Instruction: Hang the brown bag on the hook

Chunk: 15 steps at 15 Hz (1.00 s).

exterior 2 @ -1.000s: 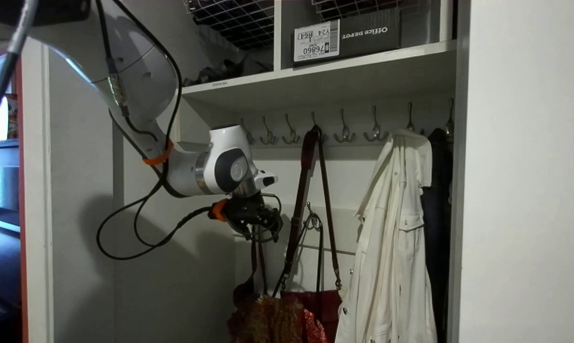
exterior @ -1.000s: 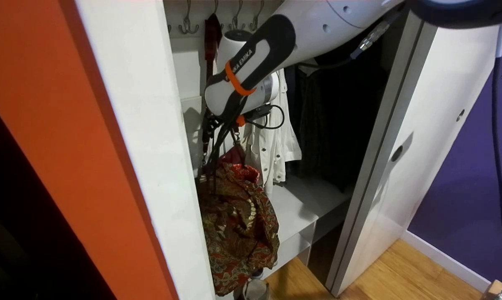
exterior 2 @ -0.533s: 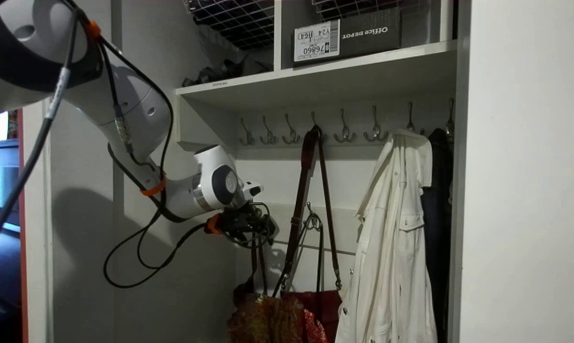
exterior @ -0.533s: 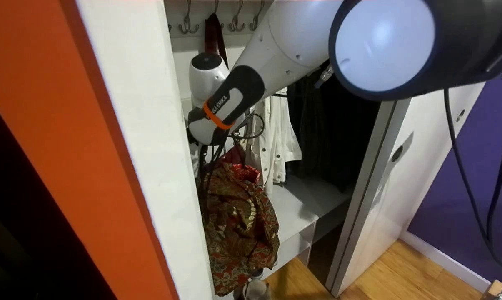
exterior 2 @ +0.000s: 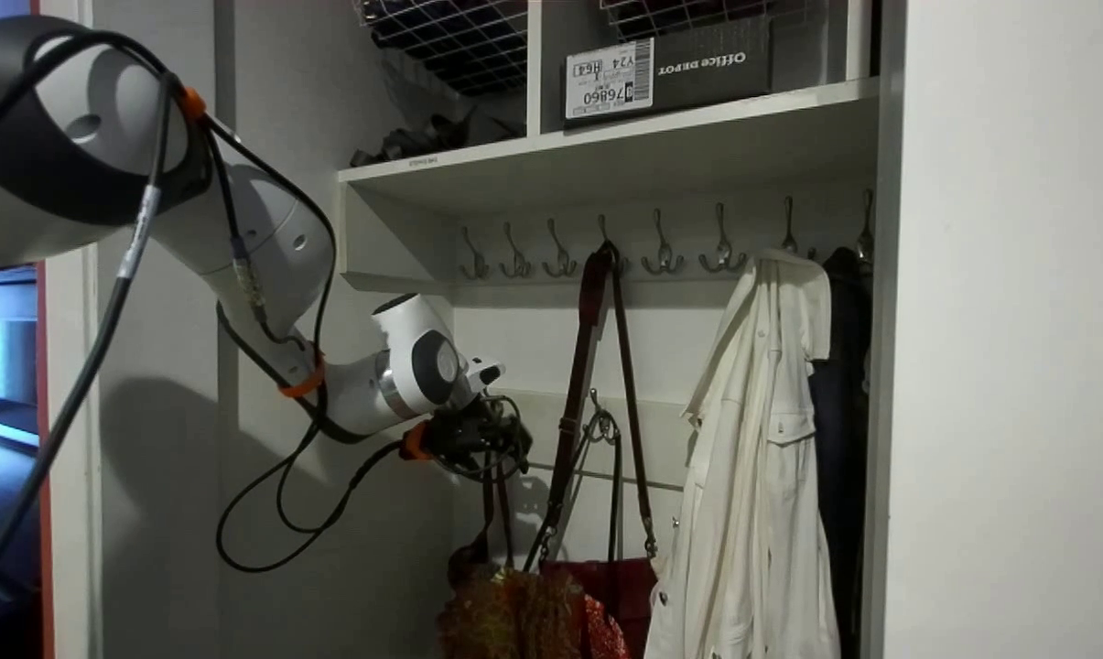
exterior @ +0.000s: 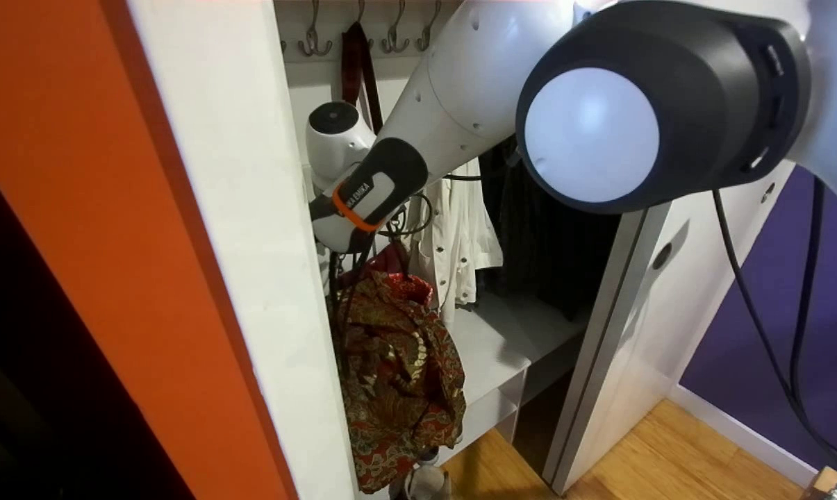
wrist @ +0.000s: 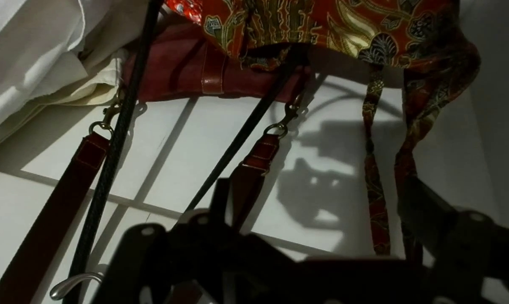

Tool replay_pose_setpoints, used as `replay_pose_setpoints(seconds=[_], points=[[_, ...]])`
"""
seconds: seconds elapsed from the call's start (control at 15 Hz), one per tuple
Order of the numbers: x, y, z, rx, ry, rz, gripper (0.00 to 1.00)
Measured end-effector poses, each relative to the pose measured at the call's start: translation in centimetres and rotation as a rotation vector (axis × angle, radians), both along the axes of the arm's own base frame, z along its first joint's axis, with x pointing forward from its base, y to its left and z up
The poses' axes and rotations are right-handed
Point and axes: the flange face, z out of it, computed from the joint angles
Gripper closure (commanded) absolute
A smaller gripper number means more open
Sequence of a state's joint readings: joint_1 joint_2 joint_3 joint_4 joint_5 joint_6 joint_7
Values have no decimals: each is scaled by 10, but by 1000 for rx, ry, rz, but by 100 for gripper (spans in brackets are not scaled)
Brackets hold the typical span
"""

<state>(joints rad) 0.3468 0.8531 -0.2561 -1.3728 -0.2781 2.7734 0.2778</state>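
Arm [exterior 2: 276,229] lowered within the last second; brown bag [exterior: 401,368] left hanging undisturbed.
Fingers [wrist: 427,211] of gripper [wrist: 317,190] spread wide, nothing clamped; one bag strap [wrist: 376,207] seen in the gap. Supporting hook is hidden; bag is judged likely hung, closing on its strap to be done.

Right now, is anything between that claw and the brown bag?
Nothing visible: in the wrist view, a patterned strap of the brown bag shows in the gap of the open gripper; its depth is unclear.
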Motion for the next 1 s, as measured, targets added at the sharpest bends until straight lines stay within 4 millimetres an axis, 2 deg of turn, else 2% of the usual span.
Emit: replay_pose_setpoints(seconds=[0.27,0.67,1.0], points=[[2,-6,-4,5,-27,-6,0],[15,-24,-13,27,-218,8,0],[25,-17,-24,83,-310,-29,0]])
